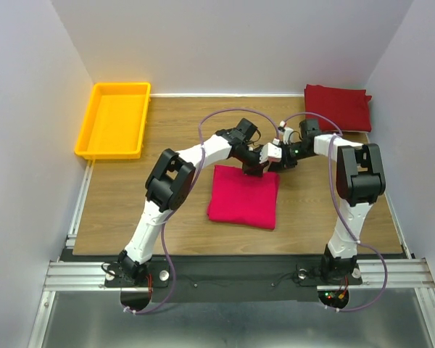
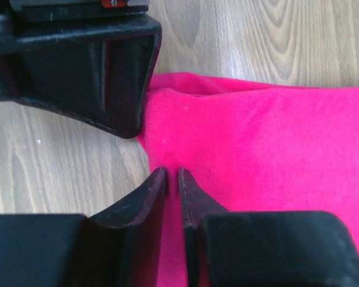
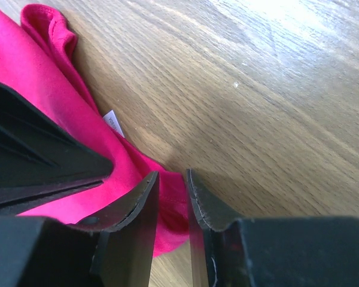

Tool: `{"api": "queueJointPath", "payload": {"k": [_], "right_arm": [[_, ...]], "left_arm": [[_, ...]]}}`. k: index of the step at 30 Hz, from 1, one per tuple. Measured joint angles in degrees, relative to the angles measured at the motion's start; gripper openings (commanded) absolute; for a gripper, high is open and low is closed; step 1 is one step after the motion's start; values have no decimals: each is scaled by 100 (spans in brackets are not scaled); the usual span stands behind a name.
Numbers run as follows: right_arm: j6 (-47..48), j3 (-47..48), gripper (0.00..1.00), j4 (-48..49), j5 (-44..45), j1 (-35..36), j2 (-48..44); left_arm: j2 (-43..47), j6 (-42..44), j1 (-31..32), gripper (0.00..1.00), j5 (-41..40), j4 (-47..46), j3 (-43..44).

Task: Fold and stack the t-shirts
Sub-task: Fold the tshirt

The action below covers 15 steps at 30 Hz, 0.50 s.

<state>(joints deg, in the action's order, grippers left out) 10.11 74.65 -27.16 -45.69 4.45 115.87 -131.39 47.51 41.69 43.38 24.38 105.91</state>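
Observation:
The magenta-pink t-shirt (image 1: 244, 197) lies folded into a rectangle mid-table. Both grippers meet at its far edge. My left gripper (image 1: 252, 169) pinches a ridge of the pink cloth (image 2: 257, 149), and in the left wrist view its jaws (image 2: 172, 176) stand nearly together with the fabric between them. Just to its right, my right gripper (image 1: 272, 161) is shut on the shirt's far right corner (image 3: 173, 179), where pink fabric (image 3: 42, 78) bunches between the fingers. The darker crimson t-shirt (image 1: 338, 106) lies folded at the back right, away from both grippers.
A yellow tray (image 1: 114, 118) sits at the back left corner. White walls stand round the wooden table (image 1: 167, 145). A small white label (image 3: 112, 122) pokes out from the pink shirt's edge. The two gripper bodies are almost touching.

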Motion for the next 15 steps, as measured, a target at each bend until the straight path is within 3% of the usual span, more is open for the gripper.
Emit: {"api": "queueJointPath", "payload": {"k": [3,15], "right_arm": [[44,-35,30,48,-70,-2,0],[146,-37,27,98,-308,-7,173]], "left_arm": [[-2,-2,0,0,17,9,0],[144,175,210,0,35,-120,-179]]}}
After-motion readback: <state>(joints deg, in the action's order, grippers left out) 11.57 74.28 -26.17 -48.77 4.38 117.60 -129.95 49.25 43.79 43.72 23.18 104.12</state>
